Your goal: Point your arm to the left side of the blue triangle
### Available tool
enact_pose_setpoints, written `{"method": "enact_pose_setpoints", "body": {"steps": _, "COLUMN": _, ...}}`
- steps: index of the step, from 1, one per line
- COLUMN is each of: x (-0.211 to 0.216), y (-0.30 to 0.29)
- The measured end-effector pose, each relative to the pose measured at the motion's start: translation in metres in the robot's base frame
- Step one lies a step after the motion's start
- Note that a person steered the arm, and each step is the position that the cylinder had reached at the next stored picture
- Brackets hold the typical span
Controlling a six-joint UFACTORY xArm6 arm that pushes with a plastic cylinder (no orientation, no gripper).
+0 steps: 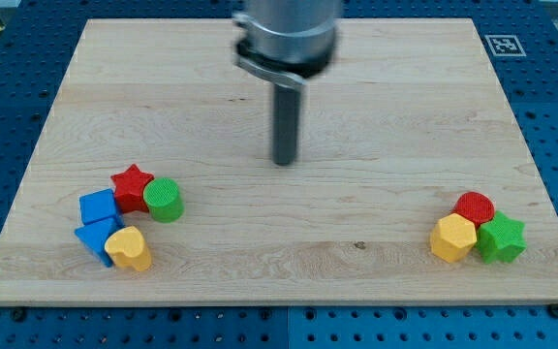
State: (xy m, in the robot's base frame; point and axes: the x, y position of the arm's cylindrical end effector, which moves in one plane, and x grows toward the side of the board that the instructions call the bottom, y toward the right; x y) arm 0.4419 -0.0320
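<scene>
1. Nearest the camera, low on the view's left, sits a yellow heart-shaped block [129, 249], touching the blue triangle [95, 238] on its left.
2. At the centre of the tabletop [376, 107] hangs the tool, a straight dark rod whose tip [284, 162] seems to rest on or just above the wood; the blur makes contact hard to judge. As a plain rod it has nothing to spread or press together, and it pinches nothing.
3. That tip stands well apart from every block, up and to the view's right of the left cluster and up and to the view's left of the right cluster.
4. Closest to the tip in the left cluster is a green cylinder [164, 200], with a red star [132, 187] touching its left side.
5. Just beside the star's lower left sits a blue cube [98, 207], and directly under the cube lies the blue triangle, the lowest-left piece of that cluster.
6. Far on the view's right, a red cylinder [474, 207] sits above a yellow hexagonal block [452, 238] and a green star [502, 239], all three packed together.
</scene>
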Motion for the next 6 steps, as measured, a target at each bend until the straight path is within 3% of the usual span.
{"method": "enact_pose_setpoints", "body": {"steps": 1, "x": -0.029, "y": -0.101}}
{"method": "enact_pose_setpoints", "body": {"steps": 2, "x": -0.029, "y": -0.2}}
{"method": "enact_pose_setpoints", "body": {"steps": 3, "x": 0.01, "y": -0.261}}
{"method": "enact_pose_setpoints", "body": {"steps": 4, "x": 0.074, "y": -0.267}}
{"method": "enact_pose_setpoints", "body": {"steps": 5, "x": 0.104, "y": -0.266}}
{"method": "enact_pose_setpoints", "body": {"steps": 6, "x": 0.104, "y": -0.266}}
